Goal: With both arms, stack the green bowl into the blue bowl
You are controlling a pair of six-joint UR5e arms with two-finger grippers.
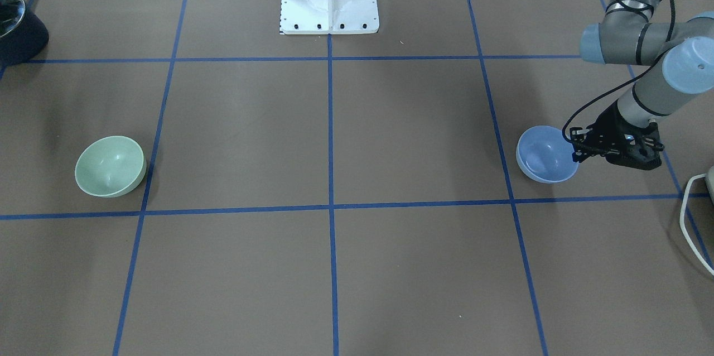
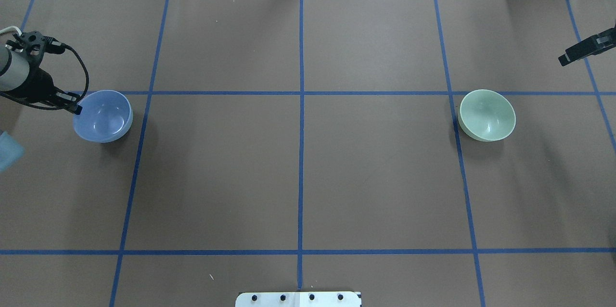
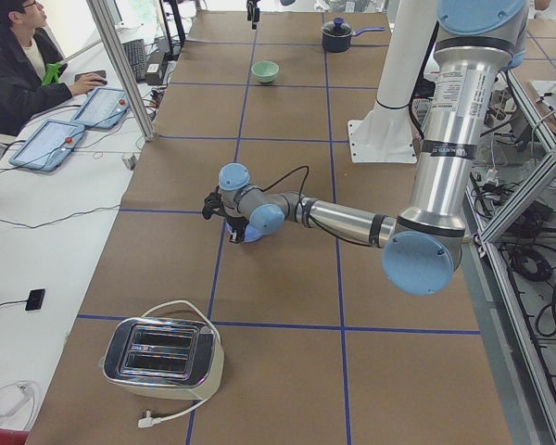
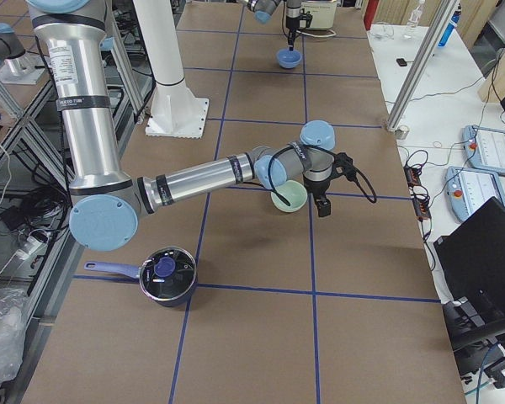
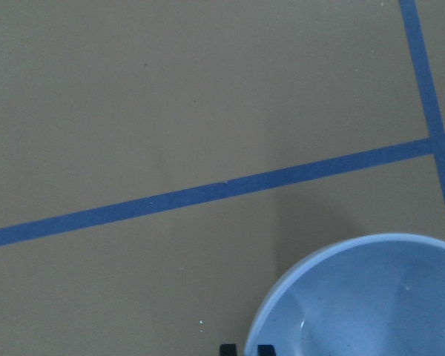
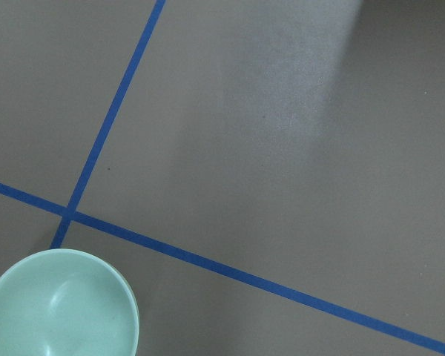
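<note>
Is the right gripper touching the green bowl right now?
Apart. The overhead view shows a wide strip of bare table between the right gripper and the green bowl, so nothing of the gripper meets its rim.

Open worktop (image 2: 298,177) runs between the blue bowl (image 2: 103,117) and the green bowl (image 2: 487,115), which sit well apart. The left hand (image 1: 577,149) pinches the blue bowl's outer rim, closing that side. The right hand (image 4: 322,207) hangs outside the green bowl. A toaster (image 3: 162,357) and a pot (image 4: 168,276) stand beyond the 2 bowls.

Green bowl (image 2: 487,115) & blue bowl (image 2: 103,117) glossy, prob. plastic; table (image 2: 375,177) matt.
</note>
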